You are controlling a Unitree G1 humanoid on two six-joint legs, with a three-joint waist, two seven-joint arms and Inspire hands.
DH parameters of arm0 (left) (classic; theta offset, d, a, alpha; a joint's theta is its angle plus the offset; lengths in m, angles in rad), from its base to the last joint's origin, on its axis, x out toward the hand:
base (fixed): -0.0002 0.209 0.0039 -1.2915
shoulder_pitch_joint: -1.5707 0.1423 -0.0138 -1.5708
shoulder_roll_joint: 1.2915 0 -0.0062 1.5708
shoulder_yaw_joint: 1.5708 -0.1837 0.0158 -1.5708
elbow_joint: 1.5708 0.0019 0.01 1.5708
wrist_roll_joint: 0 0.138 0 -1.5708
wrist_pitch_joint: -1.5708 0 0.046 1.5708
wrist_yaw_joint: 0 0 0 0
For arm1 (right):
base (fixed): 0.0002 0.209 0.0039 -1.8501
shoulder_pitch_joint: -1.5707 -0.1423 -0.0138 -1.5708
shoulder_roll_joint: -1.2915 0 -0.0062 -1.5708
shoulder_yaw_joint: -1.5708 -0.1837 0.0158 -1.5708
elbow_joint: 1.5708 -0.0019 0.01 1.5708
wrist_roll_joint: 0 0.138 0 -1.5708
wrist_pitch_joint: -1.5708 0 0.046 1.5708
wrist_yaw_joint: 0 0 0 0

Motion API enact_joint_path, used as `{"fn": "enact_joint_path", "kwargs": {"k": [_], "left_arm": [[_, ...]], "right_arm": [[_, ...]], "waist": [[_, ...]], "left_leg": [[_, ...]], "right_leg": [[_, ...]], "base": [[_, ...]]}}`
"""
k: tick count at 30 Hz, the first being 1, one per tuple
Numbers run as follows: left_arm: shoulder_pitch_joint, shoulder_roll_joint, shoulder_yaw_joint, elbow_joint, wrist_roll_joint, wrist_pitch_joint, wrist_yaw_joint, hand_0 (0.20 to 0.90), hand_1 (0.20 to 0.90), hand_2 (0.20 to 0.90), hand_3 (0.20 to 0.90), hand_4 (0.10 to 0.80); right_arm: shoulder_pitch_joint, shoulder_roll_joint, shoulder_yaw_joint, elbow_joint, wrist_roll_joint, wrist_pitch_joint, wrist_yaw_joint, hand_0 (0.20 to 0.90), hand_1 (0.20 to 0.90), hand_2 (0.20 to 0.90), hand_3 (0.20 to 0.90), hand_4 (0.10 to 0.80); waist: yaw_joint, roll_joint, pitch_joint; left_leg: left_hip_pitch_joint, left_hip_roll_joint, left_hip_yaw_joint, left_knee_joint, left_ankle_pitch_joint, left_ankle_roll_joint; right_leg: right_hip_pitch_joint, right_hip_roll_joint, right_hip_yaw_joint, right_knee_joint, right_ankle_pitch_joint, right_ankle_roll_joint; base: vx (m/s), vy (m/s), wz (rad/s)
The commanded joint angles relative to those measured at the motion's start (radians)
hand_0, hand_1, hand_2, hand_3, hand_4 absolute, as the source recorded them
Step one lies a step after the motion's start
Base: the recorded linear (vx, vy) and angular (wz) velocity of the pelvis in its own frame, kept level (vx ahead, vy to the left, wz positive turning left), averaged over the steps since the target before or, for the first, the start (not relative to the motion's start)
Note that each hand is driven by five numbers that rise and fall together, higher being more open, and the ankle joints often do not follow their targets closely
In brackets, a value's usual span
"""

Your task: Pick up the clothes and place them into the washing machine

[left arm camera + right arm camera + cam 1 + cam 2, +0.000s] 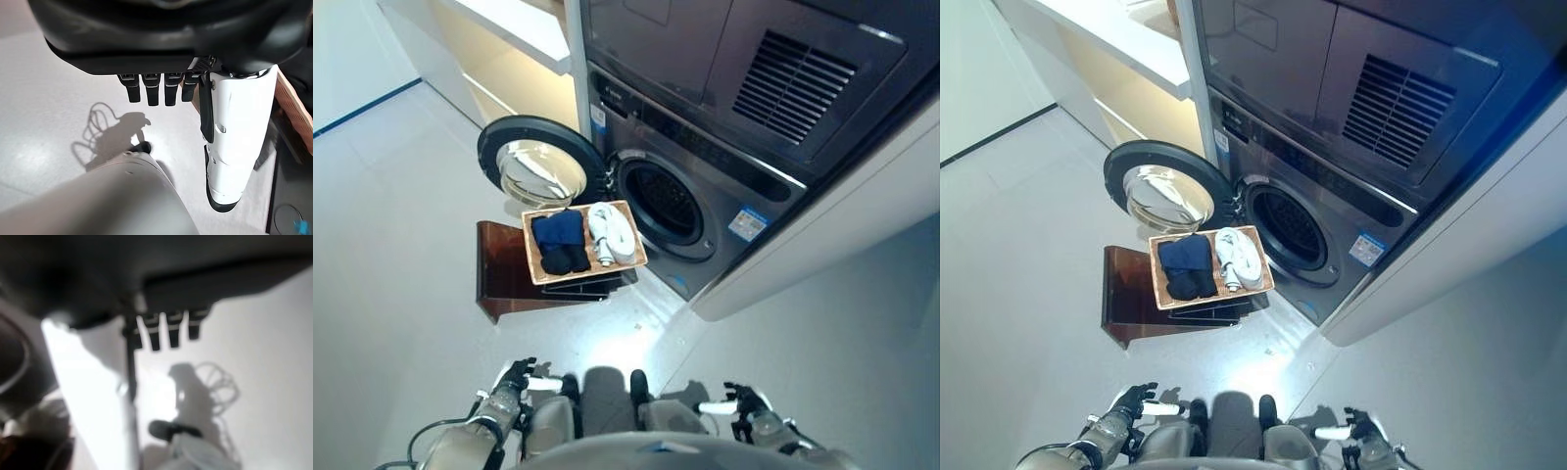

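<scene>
Your left hand has its fingers straight and relaxed, side by side, with the white-covered thumb standing apart from them, and nothing lies between thumb and fingers. In the head views the same hand hangs low at the near left, above the pale floor. Your right hand is much the same: its fingers point straight out in a row and hold nothing (the wrist view is blurred, but the row reads clearly enough), and in the head views it sits low at the near right. Both hands are well apart from the clothes. Farther out, in the middle of the scene, you have a shallow wicker basket resting on top of a dark reddish-brown stand. Inside the basket the dark blue clothes fill the left part, and a white garment lies folded in the right part, just beside them. Beyond the basket, touching distance from its far right corner, stands the grey washing machine, its round drum opening dark and uncovered. The machine's door is swung wide open to the left, its glass bowl facing you, just beyond the basket's far left edge. A second grey appliance with a vent grille is stacked above the washer.
</scene>
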Motion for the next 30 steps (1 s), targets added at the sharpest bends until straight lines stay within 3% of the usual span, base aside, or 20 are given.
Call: {"fn": "enact_joint_path", "kwargs": {"k": [1, 2, 6, 10, 16, 18, 20, 22, 25, 27, 30], "left_arm": [[0.033, 0.001, 0.019, -0.015, -0.012, -0.015, 0.022, 0.9, 0.9, 0.9, 0.9, 0.8], [0.04, -0.002, 0.022, -0.014, -0.013, -0.012, 0.021, 0.9, 0.9, 0.9, 0.9, 0.8], [0.034, -0.002, 0.014, -0.019, -0.007, -0.014, 0.022, 0.9, 0.9, 0.9, 0.9, 0.8], [0.027, 0.002, 0.009, -0.028, -0.001, -0.017, 0.025, 0.9, 0.9, 0.9, 0.9, 0.8], [0.022, 0.004, 0.001, -0.035, 0.013, -0.021, 0.015, 0.9, 0.9, 0.9, 0.9, 0.8], [0.023, 0.009, 0.004, -0.032, 0.018, -0.017, 0.011, 0.9, 0.9, 0.9, 0.9, 0.8], [0.018, 0.021, 0.007, -0.032, 0.024, -0.015, 0.008, 0.9, 0.9, 0.9, 0.9, 0.8], [0.013, 0.031, 0.003, -0.03, 0.033, -0.014, 0.008, 0.9, 0.9, 0.9, 0.9, 0.8], [0.001, 0.038, -0.009, -0.026, 0.036, -0.017, 0.013, 0.9, 0.9, 0.9, 0.9, 0.8], [-0.004, 0.041, -0.015, -0.027, 0.035, -0.02, 0.019, 0.9, 0.9, 0.9, 0.9, 0.8], [-0.005, 0.043, -0.015, -0.024, 0.038, -0.021, 0.024, 0.9, 0.9, 0.9, 0.9, 0.8]], "right_arm": [[0.022, -0.003, 0.003, 0.003, 0.017, -0.014, -0.027, 0.9, 0.9, 0.9, 0.9, 0.8], [0.026, -0.001, 0.0, 0.006, 0.017, -0.013, -0.026, 0.9, 0.9, 0.9, 0.9, 0.8], [0.024, 0.005, 0.001, 0.006, 0.016, -0.006, -0.024, 0.9, 0.9, 0.9, 0.9, 0.8], [0.016, 0.01, 0.003, -0.003, 0.005, -0.004, -0.016, 0.9, 0.9, 0.9, 0.9, 0.8], [0.002, 0.014, 0.013, -0.004, -0.009, 0.003, -0.004, 0.9, 0.9, 0.9, 0.9, 0.8], [0.0, 0.012, 0.011, -0.006, -0.008, 0.001, 0.001, 0.9, 0.9, 0.9, 0.9, 0.8], [-0.01, 0.01, 0.009, -0.013, -0.005, -0.003, 0.0, 0.9, 0.9, 0.9, 0.9, 0.8], [-0.012, 0.008, 0.004, -0.015, 0.001, -0.003, -0.001, 0.9, 0.9, 0.9, 0.9, 0.8], [-0.015, 0.009, -0.004, -0.009, 0.002, -0.002, -0.007, 0.9, 0.9, 0.9, 0.9, 0.8], [-0.018, 0.014, -0.006, -0.009, 0.005, 0.0, -0.01, 0.9, 0.9, 0.9, 0.9, 0.8], [-0.017, 0.019, -0.001, -0.012, -0.009, 0.007, -0.011, 0.9, 0.9, 0.9, 0.9, 0.8]], "waist": [[0.007, -0.002, -0.056], [0.008, 0.005, -0.063], [0.008, -0.001, -0.099], [0.013, -0.009, -0.126], [0.025, -0.027, -0.16], [0.028, -0.031, -0.16], [0.019, -0.025, -0.133], [0.009, -0.009, -0.11], [-0.006, 0.029, -0.079], [-0.023, 0.028, -0.056], [-0.027, 0.008, -0.045]], "left_leg": [[-0.098, -0.007, 0.085, -0.004, 0.103, 0.082], [-0.069, 0.005, 0.104, -0.017, 0.102, 0.087], [-0.032, -0.002, 0.137, -0.001, 0.088, 0.106], [0.01, -0.017, 0.169, -0.048, 0.072, 0.127], [0.028, -0.049, 0.168, -0.069, 0.034, 0.152], [0.048, -0.058, 0.162, -0.08, 0.017, 0.164], [0.068, -0.055, 0.147, -0.09, 0.014, 0.169], [0.082, -0.045, 0.127, -0.095, 0.011, 0.163], [0.119, -0.01, 0.096, -0.095, 0.003, 0.141], [0.157, -0.001, 0.081, -0.095, -0.008, 0.129], [0.189, -0.001, 0.079, -0.095, -0.023, 0.118]], "right_leg": [[0.105, 0.082, 0.014, 0.057, -0.165, 0.044], [0.121, 0.085, 0.016, 0.059, -0.181, 0.044], [0.161, 0.053, 0.03, 0.069, -0.212, 0.053], [0.175, 0.014, 0.034, 0.056, -0.204, 0.084], [0.169, -0.019, 0.037, 0.064, -0.188, 0.128], [0.129, -0.015, 0.039, 0.173, -0.174, 0.141], [0.063, 0.023, 0.058, 0.305, -0.143, 0.153], [0.002, 0.036, 0.056, 0.319, -0.143, 0.15], [-0.096, -0.017, 0.04, 0.22, -0.099, 0.145], [-0.164, -0.046, 0.09, 0.156, -0.025, 0.157], [-0.195, -0.079, 0.058, 0.096, 0.037, 0.178]], "base": [[0.296, 0.093, -0.15], [0.309, 0.12, -0.15], [0.291, 0.132, -0.23], [0.218, 0.141, -0.22], [0.175, 0.119, -0.03], [0.123, 0.089, 0.06], [0.058, 0.063, 0.11], [0.056, 0.018, 0.15], [0.084, -0.069, 0.27], [0.116, -0.087, 0.29], [0.081, -0.126, 0.23]]}}
